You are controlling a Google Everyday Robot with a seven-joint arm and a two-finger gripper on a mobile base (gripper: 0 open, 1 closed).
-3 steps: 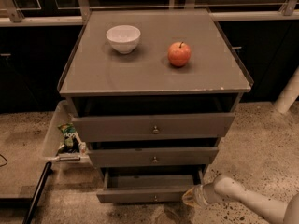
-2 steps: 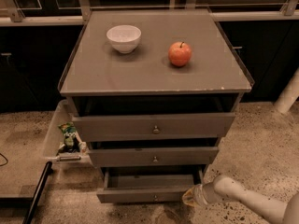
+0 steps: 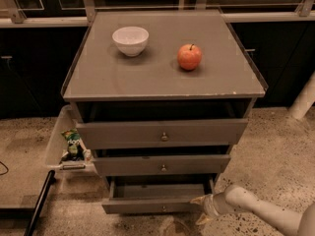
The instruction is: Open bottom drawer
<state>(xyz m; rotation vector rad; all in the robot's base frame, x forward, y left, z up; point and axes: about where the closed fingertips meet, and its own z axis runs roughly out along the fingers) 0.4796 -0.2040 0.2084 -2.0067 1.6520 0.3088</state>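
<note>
The bottom drawer (image 3: 152, 205) is the lowest and narrowest of three grey drawers, with a small round knob (image 3: 164, 209) at the centre of its front. It stands pulled out, and its plain grey inside shows. My gripper (image 3: 201, 211) sits low at the drawer's right front corner, at the end of a white arm (image 3: 256, 208) that comes in from the lower right. The mid-sized drawer (image 3: 162, 165) and the widest top drawer (image 3: 161, 133) above it are also pulled out a little.
A white bowl (image 3: 130, 40) and a red apple (image 3: 189, 56) sit on the cabinet top (image 3: 162, 77). A clear bin (image 3: 66, 144) with a snack packet hangs at the cabinet's left side. A black bar (image 3: 38, 205) lies on the speckled floor at the lower left.
</note>
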